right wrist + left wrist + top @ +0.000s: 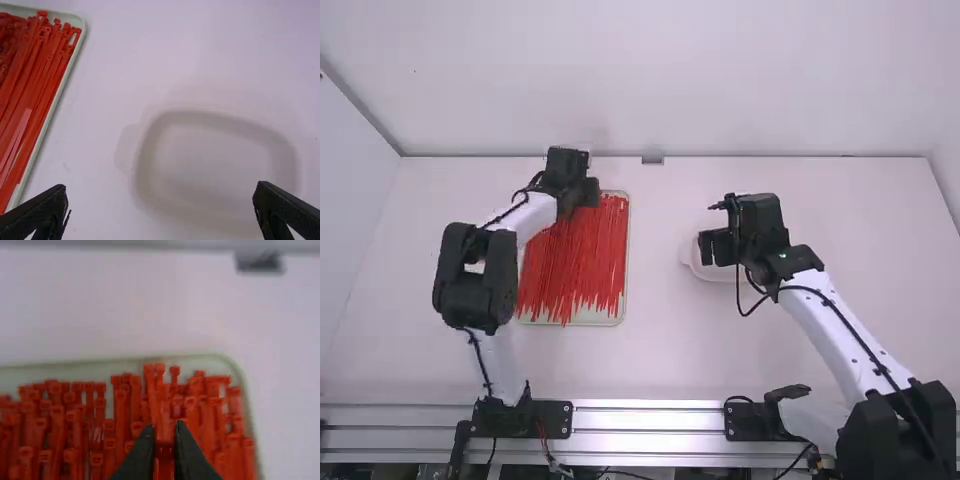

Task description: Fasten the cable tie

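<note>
A heap of red cable ties (575, 262) lies in a pale flat tray (623, 305) left of the table's middle. My left gripper (572, 190) is raised above the tray's far end. In the left wrist view its fingertips (162, 437) stand almost together, pinching the head end of one red cable tie (164, 415) above the pile. My right gripper (720, 245) hovers over a small white dish (698, 262) right of the tray. Its fingers (50, 207) are spread wide, with nothing between them and the dish (210, 165) below.
The tray's rounded rim (220, 360) stops short of the back wall, where a small grey bracket (260, 261) sits. The tray's corner with ties (30, 60) lies beside the dish. Bare white table stretches in front and to the right.
</note>
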`<move>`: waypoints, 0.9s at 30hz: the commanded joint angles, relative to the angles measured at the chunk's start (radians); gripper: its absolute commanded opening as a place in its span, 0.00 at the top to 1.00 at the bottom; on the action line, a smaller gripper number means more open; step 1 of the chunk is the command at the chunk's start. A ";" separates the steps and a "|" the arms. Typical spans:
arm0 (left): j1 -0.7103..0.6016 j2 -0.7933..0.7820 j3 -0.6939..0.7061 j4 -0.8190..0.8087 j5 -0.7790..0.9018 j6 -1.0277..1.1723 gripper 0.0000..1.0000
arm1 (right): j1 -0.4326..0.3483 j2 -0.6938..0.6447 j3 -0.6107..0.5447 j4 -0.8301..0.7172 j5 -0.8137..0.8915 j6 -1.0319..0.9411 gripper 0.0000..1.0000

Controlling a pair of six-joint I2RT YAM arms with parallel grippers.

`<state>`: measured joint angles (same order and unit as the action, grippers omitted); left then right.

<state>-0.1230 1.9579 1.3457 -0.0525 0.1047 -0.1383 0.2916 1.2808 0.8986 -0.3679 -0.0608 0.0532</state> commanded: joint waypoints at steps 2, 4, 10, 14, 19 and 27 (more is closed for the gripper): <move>-0.023 -0.151 0.010 -0.003 0.011 0.008 0.94 | 0.001 0.006 0.037 0.001 0.002 0.002 0.02; -0.023 -0.212 -0.002 -0.004 0.011 0.016 0.94 | -0.004 0.006 0.037 0.001 0.002 0.002 0.01; -0.024 -0.429 -0.068 -0.026 0.008 0.057 0.94 | 0.005 0.006 0.037 0.000 0.002 0.002 0.01; -0.015 -0.572 -0.158 -0.023 0.008 0.059 0.94 | 0.003 0.006 0.037 0.002 0.002 0.002 0.02; -0.021 -0.706 -0.284 0.022 -0.036 0.051 0.93 | 0.006 0.006 0.037 0.004 0.002 0.002 0.01; -0.019 -0.759 -0.411 0.066 -0.068 0.003 0.91 | 0.005 0.006 0.037 0.000 -0.020 0.001 0.02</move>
<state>-0.1421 1.2087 0.9554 0.0101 0.0479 -0.1162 0.2935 1.2808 0.8986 -0.3668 -0.0685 0.0513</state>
